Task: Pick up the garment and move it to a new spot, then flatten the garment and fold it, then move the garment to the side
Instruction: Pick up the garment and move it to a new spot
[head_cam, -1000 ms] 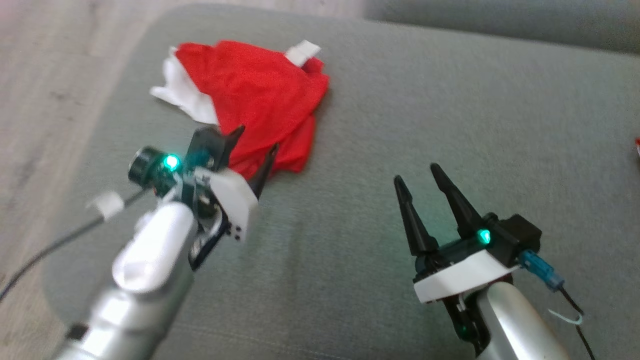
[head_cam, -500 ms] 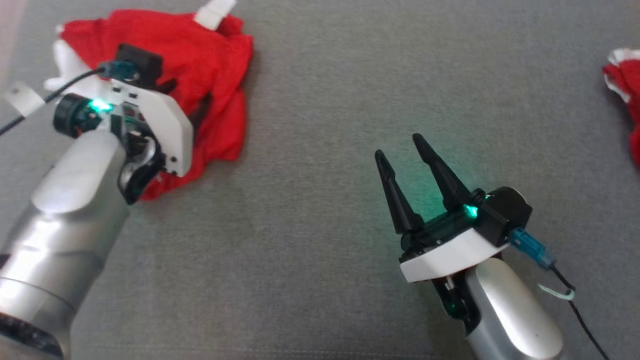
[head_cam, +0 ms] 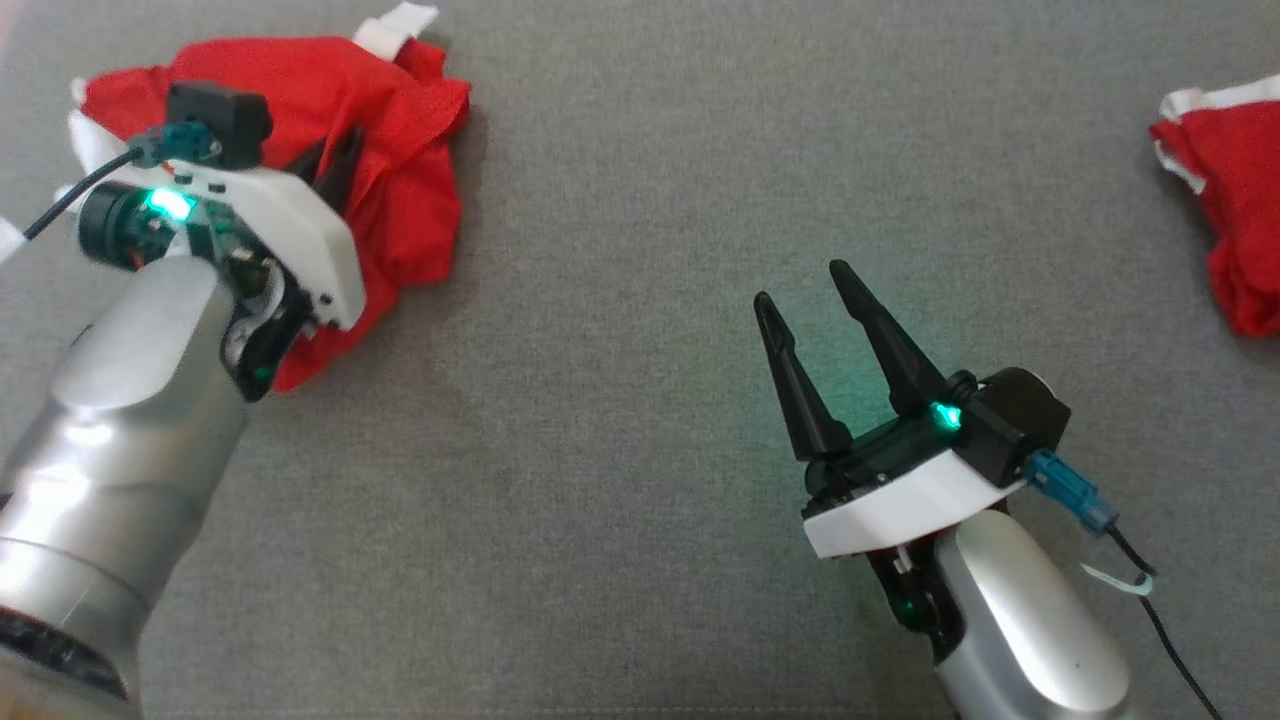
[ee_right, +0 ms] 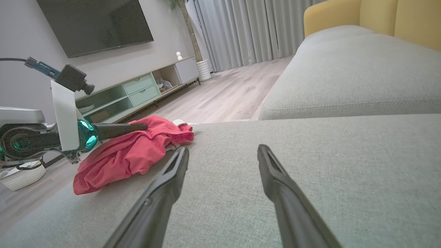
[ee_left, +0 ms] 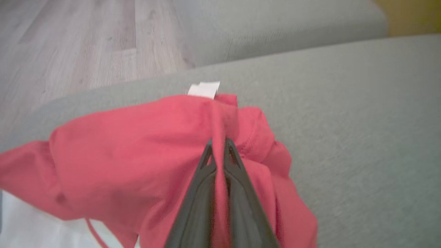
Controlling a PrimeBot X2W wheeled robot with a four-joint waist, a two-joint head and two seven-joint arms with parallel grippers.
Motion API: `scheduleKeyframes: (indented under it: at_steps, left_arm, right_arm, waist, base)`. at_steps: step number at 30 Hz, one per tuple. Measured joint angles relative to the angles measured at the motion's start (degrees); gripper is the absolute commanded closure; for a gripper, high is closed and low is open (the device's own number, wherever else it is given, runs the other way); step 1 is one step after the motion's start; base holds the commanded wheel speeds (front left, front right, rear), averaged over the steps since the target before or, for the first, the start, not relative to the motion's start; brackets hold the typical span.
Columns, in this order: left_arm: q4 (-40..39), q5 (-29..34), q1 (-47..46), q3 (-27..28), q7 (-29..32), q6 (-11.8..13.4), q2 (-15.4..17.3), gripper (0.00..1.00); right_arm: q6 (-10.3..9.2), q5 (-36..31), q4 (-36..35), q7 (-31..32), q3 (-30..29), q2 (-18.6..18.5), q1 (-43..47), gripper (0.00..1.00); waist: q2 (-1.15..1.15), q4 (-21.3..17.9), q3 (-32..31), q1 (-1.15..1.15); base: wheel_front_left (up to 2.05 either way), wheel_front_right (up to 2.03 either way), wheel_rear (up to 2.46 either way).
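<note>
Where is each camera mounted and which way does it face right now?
Head: looks down on the sofa cushion; left gripper shut on the red garment, right gripper open.
Left wrist: looks along its closed fingers into the garment.
Right wrist: low over the cushion, facing the TV; own open fingers.
Shared: all see the garment.

The head camera looks steeply down on the sofa seat (head_cam: 620, 400). The left wrist camera hangs close over the red garment (ee_left: 137, 144), facing the seat's edge. The right wrist camera skims low across the seat toward it.
</note>
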Motion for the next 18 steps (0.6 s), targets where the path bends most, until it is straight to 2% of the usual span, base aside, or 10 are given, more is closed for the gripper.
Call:
scheduleKeyframes:
  at_steps: [4,10,15,18]
  left_arm:
    - [-1.5,-1.8,-0.8,-0.1,-4.2,0.0,-1.3,1.0]
    - [-5.4,-5.0,-1.2,-0.7,-9.5,0.0,-5.5,1.0]
    - [-7.4,-6.0,-1.1,-1.6,-12.4,0.0,-10.0,1.0]
    - [-7.9,-6.0,-0.5,-2.3,-14.2,1.3,-13.7,1.0]
  right_arm:
    - [0.0,0.2,0.2,0.0,-0.1,0.0,0.1,0.0]
    - [0.0,1.0,0.4,0.0,-1.2,0.0,1.7,0.0]
    - [0.0,1.5,0.3,0.0,-2.4,0.0,2.4,0.0]
    - [0.0,2.1,0.1,0.0,-3.9,0.0,2.5,0.0]
  waist:
    - [0.0,0.2,-1.7,0.0]
    - [0.0,0.1,-5.3,-0.01]
    - [0.0,-1.0,-7.3,-0.01]
    - [0.0,-2.3,-8.1,-0.01]
  base:
    - [0.0,0.0,0.0]
    - [0.0,0.0,0.0]
    - [0.0,0.0,0.0]
    - [0.0,0.0,0.0]
